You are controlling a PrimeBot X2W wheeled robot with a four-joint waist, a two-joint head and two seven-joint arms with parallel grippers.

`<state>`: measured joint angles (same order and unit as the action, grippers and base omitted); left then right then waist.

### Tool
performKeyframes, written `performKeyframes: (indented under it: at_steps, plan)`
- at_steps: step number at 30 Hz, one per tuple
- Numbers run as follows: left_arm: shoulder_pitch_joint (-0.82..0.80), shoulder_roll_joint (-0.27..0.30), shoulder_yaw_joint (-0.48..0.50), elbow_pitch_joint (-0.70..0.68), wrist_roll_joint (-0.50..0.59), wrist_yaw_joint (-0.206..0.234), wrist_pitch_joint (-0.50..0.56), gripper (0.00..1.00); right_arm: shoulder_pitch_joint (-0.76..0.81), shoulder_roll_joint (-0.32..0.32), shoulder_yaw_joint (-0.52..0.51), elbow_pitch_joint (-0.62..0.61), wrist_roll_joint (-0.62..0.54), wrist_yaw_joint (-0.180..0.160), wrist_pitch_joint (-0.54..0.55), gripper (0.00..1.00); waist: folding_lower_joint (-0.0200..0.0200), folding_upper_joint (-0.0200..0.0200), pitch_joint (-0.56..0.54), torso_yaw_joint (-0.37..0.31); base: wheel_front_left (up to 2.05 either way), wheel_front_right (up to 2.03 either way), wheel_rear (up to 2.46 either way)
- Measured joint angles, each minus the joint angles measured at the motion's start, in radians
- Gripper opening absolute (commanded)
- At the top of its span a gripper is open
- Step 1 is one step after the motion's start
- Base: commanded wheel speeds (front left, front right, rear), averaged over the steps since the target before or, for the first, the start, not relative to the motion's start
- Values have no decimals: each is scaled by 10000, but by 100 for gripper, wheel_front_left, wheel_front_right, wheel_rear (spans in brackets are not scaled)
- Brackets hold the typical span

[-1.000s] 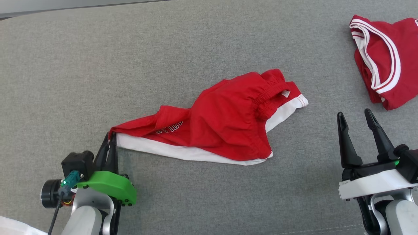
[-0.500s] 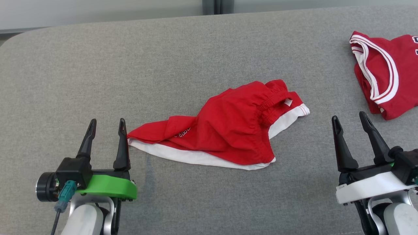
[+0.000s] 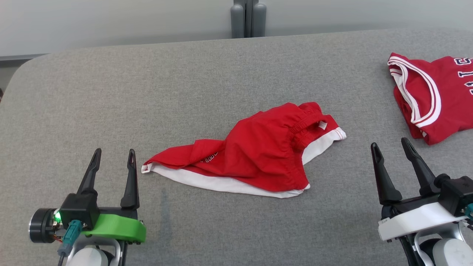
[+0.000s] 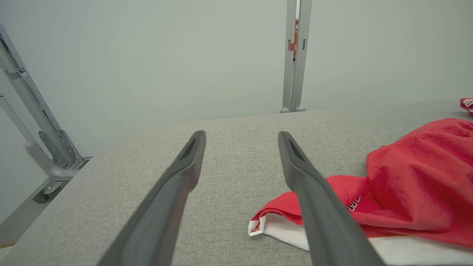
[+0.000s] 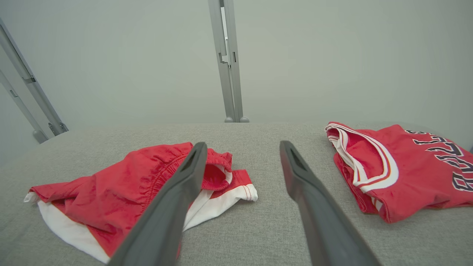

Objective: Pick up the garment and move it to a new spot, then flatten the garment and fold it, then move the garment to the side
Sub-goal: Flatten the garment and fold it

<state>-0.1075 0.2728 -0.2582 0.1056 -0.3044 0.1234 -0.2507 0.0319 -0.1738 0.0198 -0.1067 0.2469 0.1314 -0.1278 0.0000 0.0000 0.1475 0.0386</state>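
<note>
Lying crumpled on the grey tabletop (image 3: 147,92): red garment (image 3: 255,155), corner just right of left end effector (image 3: 114,152), well left of right end effector (image 3: 390,142); both spread wide, empty.

I have bare grey table (image 3: 111,92) across the whole left and far side, open to either arm. My left gripper (image 3: 114,151), fingers spread, stands just beside the near-left corner of the red shorts (image 3: 258,155), apart from it, with open table straight ahead. The shorts lie in a low heap mid-table, the one lump between my two arms. My right gripper (image 3: 390,143), fingers apart too, faces an open lane between the shorts and the red jersey (image 3: 432,99) at the far right. Behind the far edge a grey post (image 3: 248,18) stands against a pale wall (image 3: 111,22).
</note>
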Motion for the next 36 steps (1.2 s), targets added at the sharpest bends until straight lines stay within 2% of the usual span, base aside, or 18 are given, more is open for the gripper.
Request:
performKeyframes:
  at_steps: [9,12,18,26,27,28,29,31,36]
  plan:
    - [-13,132,-86,-75,8,79,247,100,-35,-25,33,-65,8,0,-2,100,0,0,151,-14,0,0,0]
    - [-301,174,-389,48,63,-159,688,100,-99,-31,94,-75,21,0,2,100,0,0,304,-29,0,0,0]
    - [-803,176,-1012,1321,48,-662,1684,100,-247,17,180,-2,44,0,-23,100,0,0,774,-102,0,0,0]
    - [-1885,190,-970,3204,-138,-1064,1670,100,-571,48,430,407,136,0,-226,100,0,0,1412,-236,0,0,0]
    - [-1972,182,-961,3348,-176,-1099,1597,58,-592,29,489,466,148,0,-230,100,0,0,1453,-257,0,0,0]
    - [-2060,180,-957,3494,-209,-1156,1553,41,-593,4,560,543,150,0,-230,100,0,0,1489,-276,0,0,0]
    - [-2124,178,-959,3599,-221,-1210,1517,0,-593,-17,621,593,159,0,-230,100,0,0,1514,-288,0,0,0]
    - [-2260,169,-959,3820,-309,-1323,1415,0,-606,-111,913,740,178,0,-219,100,0,0,1554,-317,0,0,0]
    - [-2411,113,-1014,4207,-385,-1455,1221,0,-644,-431,2644,1384,437,0,-13,100,0,0,1543,-313,0,0,0]
